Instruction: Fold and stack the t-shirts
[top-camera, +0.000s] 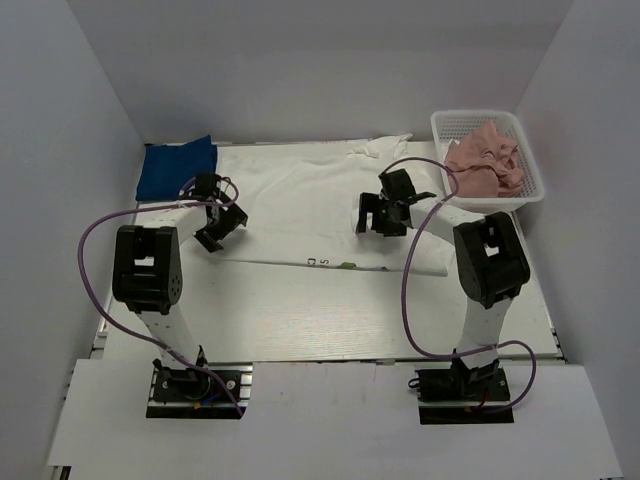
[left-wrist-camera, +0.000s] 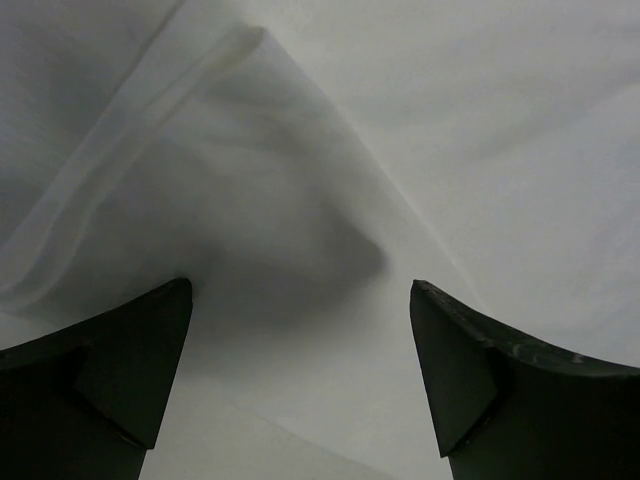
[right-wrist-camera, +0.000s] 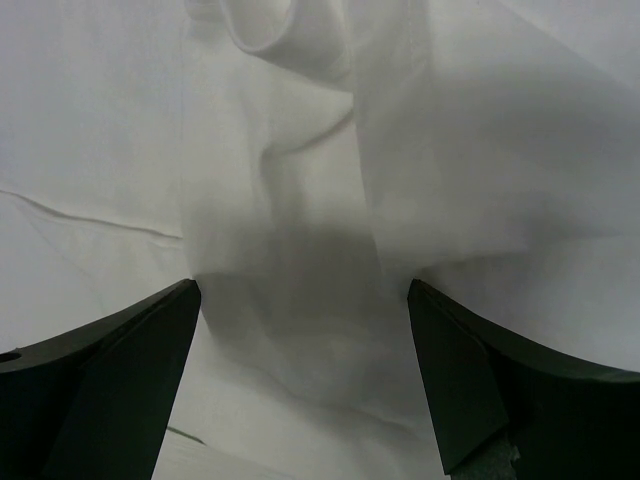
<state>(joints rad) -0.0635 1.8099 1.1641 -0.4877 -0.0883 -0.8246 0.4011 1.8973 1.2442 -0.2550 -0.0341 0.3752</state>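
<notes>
White t-shirt (top-camera: 300, 200): soft, light, limp, spread on the table (top-camera: 300, 320)
Left gripper (left-wrist-camera: 300, 295): apart, over a fold
Right gripper (right-wrist-camera: 303, 295): apart, over wrinkles
Best hold: probably a pinched edge

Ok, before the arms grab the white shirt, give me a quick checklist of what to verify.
1. Left jaws open: ok, spread above the white shirt.
2. Right jaws open: ok, spread over a bunched fold.
3. Jaws touching cloth: cannot tell.
4. White shirt lying smooth: not ok, creased under both arms.
5. Blue shirt folded, far left corner: ok.
6. Pink shirt folded: not ok, crumpled in the basket.
</notes>
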